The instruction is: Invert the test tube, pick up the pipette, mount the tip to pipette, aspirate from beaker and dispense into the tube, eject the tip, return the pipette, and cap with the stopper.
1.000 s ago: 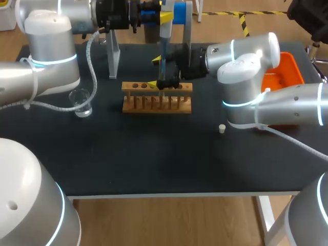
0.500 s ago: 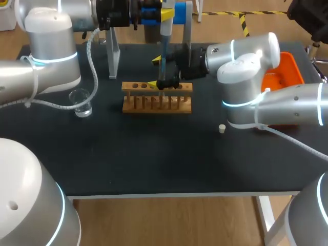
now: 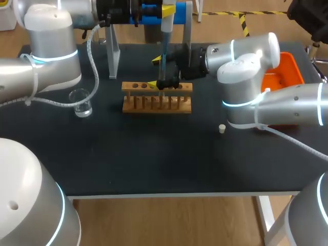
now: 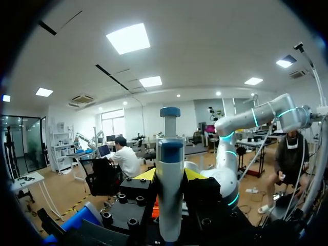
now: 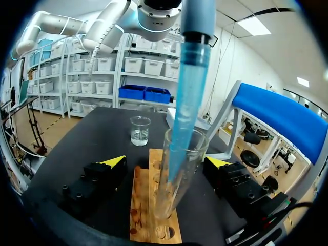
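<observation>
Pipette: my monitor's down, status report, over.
Left claw shut on pipette. Tip inside tube mouth. Right claw open around tube, standing in rack. Nothing blocking.

Robot arms: two, the left arm (image 3: 51,56) and the right arm (image 3: 246,77)
Grippers: two, the left gripper (image 4: 170,179) and the right gripper (image 5: 164,163)
Pipette (image 3: 166,25): one
Blue tip (image 5: 187,102): one
Glass test tube (image 5: 166,197): one
Glass beaker (image 3: 81,102): one
Small white stopper (image 3: 222,128): one
Wooden rack (image 3: 156,102): one
Orange tray (image 3: 284,72): one
Stand (image 3: 187,31): one
</observation>
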### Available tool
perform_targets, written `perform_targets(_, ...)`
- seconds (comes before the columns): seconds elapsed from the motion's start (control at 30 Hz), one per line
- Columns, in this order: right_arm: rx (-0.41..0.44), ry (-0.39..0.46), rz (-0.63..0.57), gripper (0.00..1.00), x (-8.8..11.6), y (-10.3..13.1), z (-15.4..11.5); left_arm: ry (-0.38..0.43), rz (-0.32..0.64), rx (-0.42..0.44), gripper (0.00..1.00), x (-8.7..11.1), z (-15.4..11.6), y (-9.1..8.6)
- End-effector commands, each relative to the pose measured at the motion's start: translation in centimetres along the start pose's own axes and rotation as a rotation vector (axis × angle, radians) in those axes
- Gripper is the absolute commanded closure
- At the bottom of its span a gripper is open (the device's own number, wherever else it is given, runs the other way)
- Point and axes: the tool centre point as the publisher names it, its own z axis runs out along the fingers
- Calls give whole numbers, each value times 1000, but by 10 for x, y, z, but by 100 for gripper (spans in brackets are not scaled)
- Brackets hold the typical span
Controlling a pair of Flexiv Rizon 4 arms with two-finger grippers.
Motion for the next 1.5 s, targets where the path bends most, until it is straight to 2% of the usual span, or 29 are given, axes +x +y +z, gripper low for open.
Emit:
perform_targets(0.03,0,2,0,0,-1,0,0,-8,1,-7,100,4,1,-4)
perform_targets(1.03,0,2,0,0,-1,0,0,-19,44,-38,100,7,5,-31)
perform_targets(1.5,0,2,0,0,-1,0,0,-31,88,-70,100,16,8,-56)
